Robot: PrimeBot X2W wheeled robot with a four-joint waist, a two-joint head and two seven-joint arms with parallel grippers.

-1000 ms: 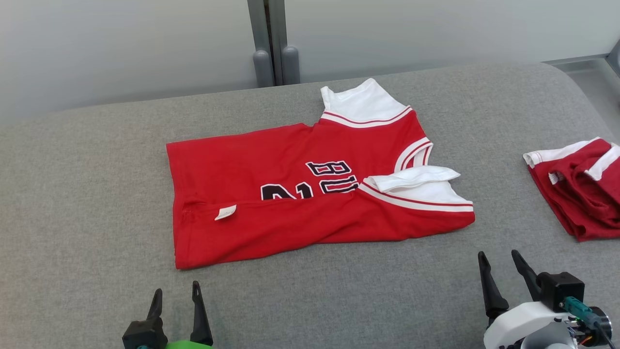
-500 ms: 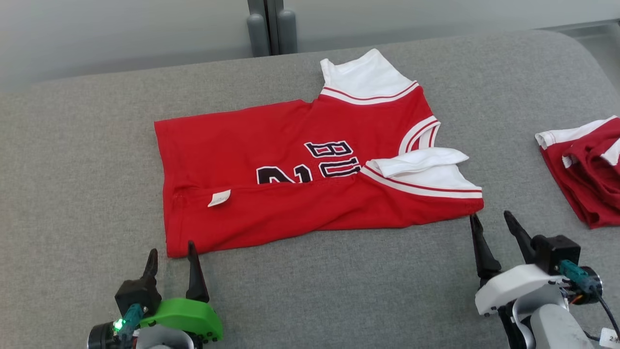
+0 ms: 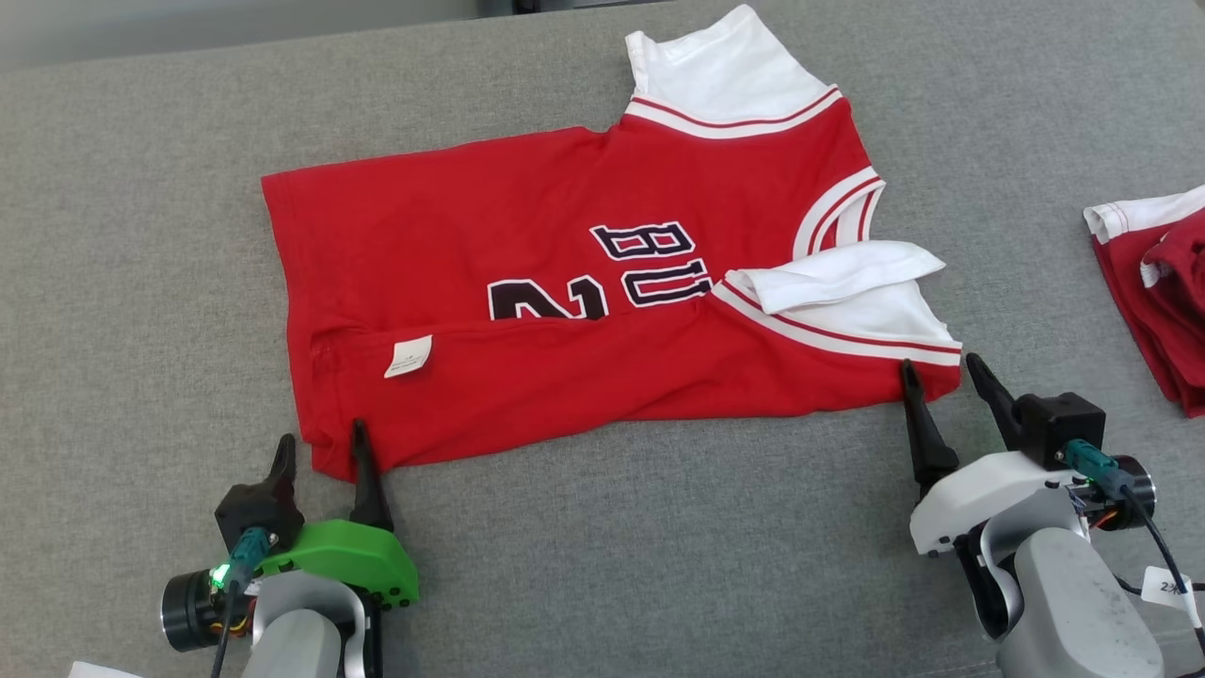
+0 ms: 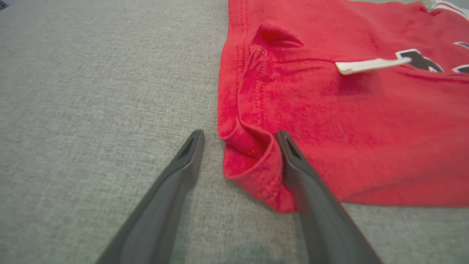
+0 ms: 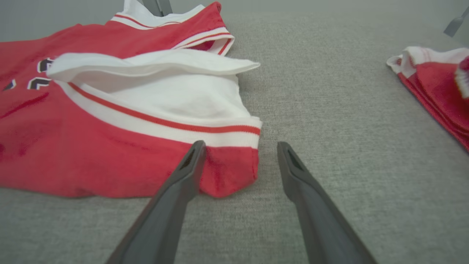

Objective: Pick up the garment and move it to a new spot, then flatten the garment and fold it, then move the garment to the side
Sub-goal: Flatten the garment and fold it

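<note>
Straddling both near corners: red basketball jersey (image 3: 565, 311) on grey counter (image 3: 659, 565), long axis 9-to-3. I have left gripper (image 3: 321, 431) at hem corner, right gripper (image 3: 939, 363) at shoulder corner; fingers (image 3: 365, 471) spread wide, empty.

You have the red jersey (image 3: 565, 282) lying sideways on the grey bench (image 3: 141, 235), its near long edge folded over so that a white label (image 3: 409, 356) shows. Your left gripper (image 3: 321, 431) straddles the near hem corner, jaws spread. Your right gripper (image 3: 940, 362) straddles the near shoulder corner, jaws spread too. Another red-and-white garment (image 3: 1153, 282) lies well apart at the right edge.
</note>
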